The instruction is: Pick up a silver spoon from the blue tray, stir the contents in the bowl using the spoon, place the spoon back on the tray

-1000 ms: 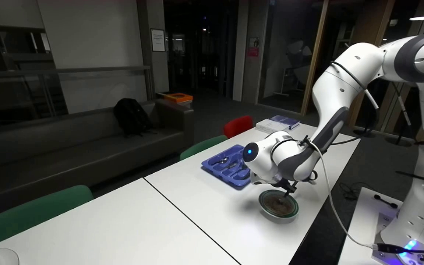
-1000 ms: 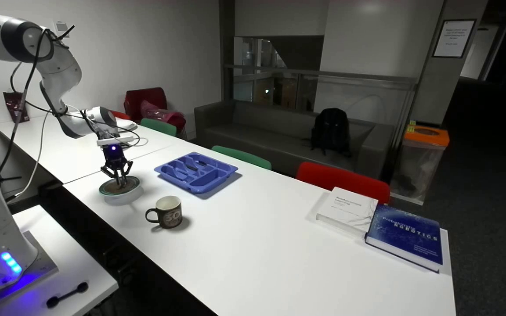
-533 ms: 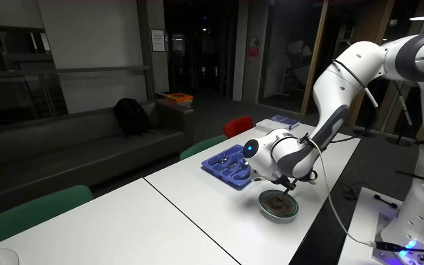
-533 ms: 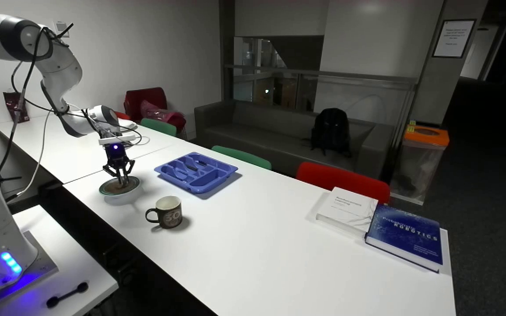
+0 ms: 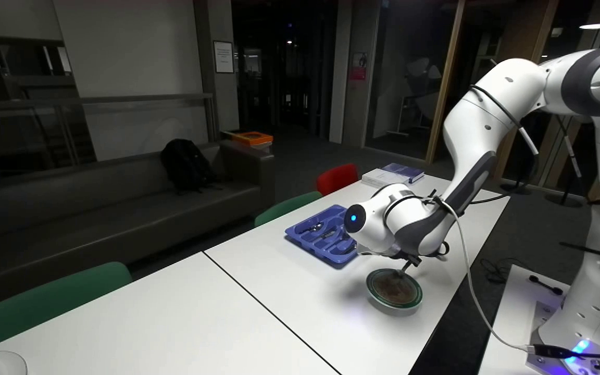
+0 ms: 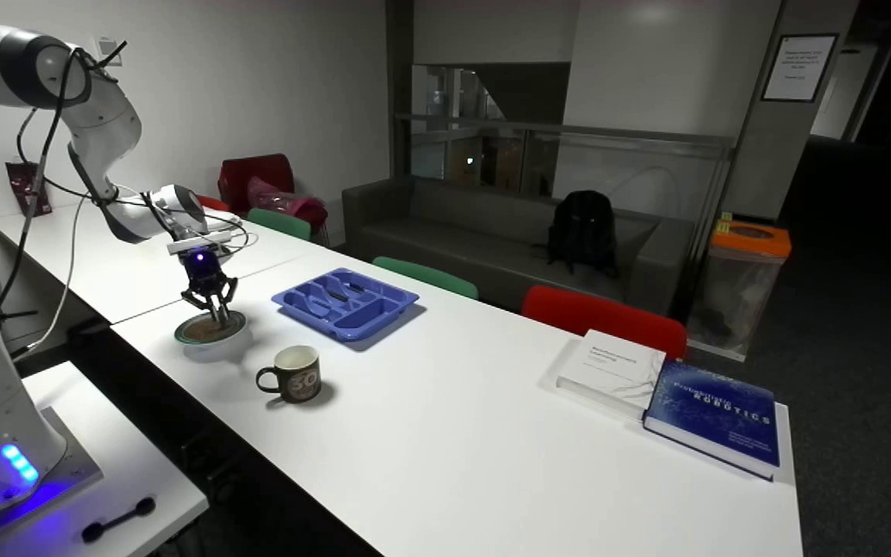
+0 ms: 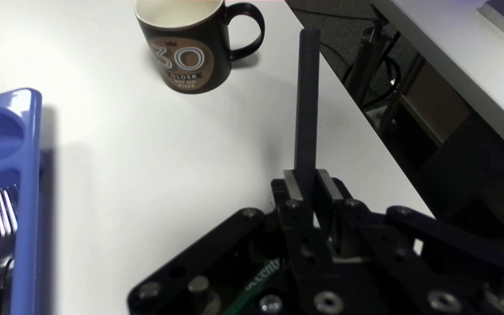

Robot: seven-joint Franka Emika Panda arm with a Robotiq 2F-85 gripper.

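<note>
My gripper [image 5: 413, 259] is shut on the dark flat handle of the spoon [image 7: 308, 100], which points up from the fingertips in the wrist view. The spoon [image 5: 405, 267] slants down to the bowl [image 5: 392, 311], its lower end at the inner edge on the tray-facing side. I cannot tell how deep it sits. Brownish contents [image 5: 394, 289] fill the bowl inside its green rim. In an exterior view my gripper [image 6: 219, 303] stands over the right part of the bowl [image 6: 217, 353]. The blue tray [image 6: 362, 314] lies beside the bowl; its edge [image 7: 28, 188] shows in the wrist view.
A black mug [image 6: 298, 381] stands near the bowl and the table edge; it also shows in the wrist view [image 7: 190, 65]. A fork [image 7: 3, 218] lies in the tray with other cutlery. Two books [image 6: 712, 418] lie at the table's far end.
My gripper has shifted slightly with the spoon. The spoon's lower end has moved from the middle of the bowl to its edge on the tray and mug side. Bowl, tray and mug have stayed put.
</note>
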